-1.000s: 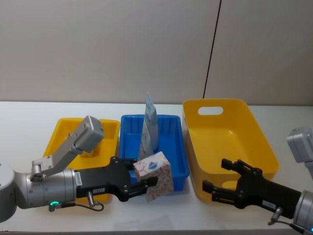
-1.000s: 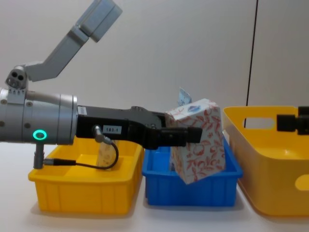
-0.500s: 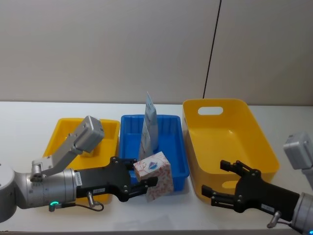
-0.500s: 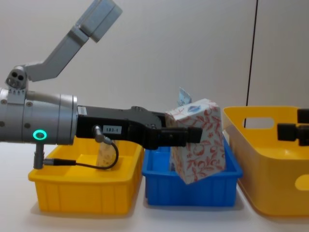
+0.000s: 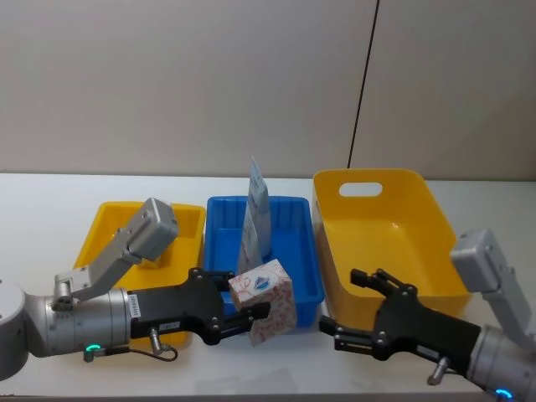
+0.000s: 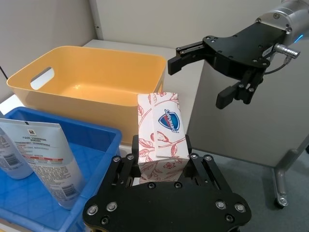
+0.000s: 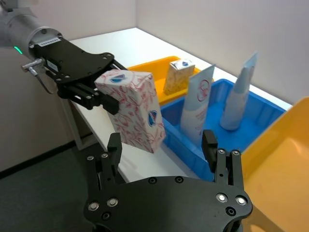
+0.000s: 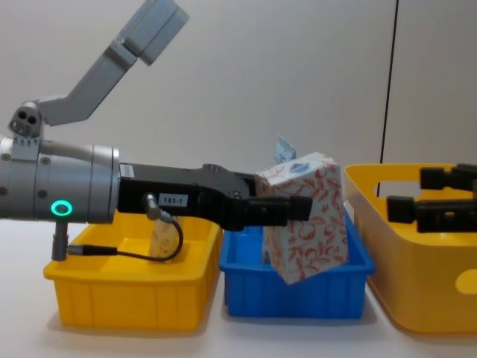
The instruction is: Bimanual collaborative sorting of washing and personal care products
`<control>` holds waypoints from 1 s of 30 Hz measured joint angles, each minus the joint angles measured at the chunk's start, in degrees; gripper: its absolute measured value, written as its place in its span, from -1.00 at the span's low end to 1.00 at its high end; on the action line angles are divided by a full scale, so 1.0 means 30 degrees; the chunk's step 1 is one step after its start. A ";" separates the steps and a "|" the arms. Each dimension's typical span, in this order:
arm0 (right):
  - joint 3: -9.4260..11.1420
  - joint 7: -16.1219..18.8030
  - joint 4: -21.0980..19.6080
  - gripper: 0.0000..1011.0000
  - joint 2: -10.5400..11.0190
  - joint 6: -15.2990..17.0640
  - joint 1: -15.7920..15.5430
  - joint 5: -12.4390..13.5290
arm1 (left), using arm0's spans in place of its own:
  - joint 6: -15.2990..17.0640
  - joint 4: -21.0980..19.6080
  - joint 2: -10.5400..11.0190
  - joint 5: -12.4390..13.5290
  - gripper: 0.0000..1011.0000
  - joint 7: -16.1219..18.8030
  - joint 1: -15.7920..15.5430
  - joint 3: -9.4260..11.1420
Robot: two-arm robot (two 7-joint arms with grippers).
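The left gripper (image 5: 243, 295) was clamped on the white carton (image 5: 268, 303), holding it tilted in the air over the near rim of the blue bin (image 5: 293, 219). The right gripper (image 5: 339, 303), fingers spread and empty, hovered just right of the carton, before the large yellow bin (image 5: 419, 188). The pouch (image 5: 249, 239) and tube (image 5: 258, 186) stood in the blue bin.

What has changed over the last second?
The right claw, open, moved left across the front of the large yellow plastic bin toward the white carton with red-orange leaf print; nothing was grasped or released. The left claw stayed shut on that carton, at the front of the blue plastic bin.
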 joint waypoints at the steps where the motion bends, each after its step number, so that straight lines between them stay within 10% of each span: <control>1: -0.0085 0.0031 0.0063 0.98 -0.0033 -0.0019 0.0091 -0.0017 | 0.0000 0.0000 -0.0001 0.0000 -0.18 0.0000 0.0000 -0.0001; 30: -0.2764 0.1768 0.2455 0.98 -0.0713 0.0297 0.3180 -0.0711 | 0.0002 -0.0001 0.0001 -0.0001 -0.18 0.0000 0.0001 -0.0002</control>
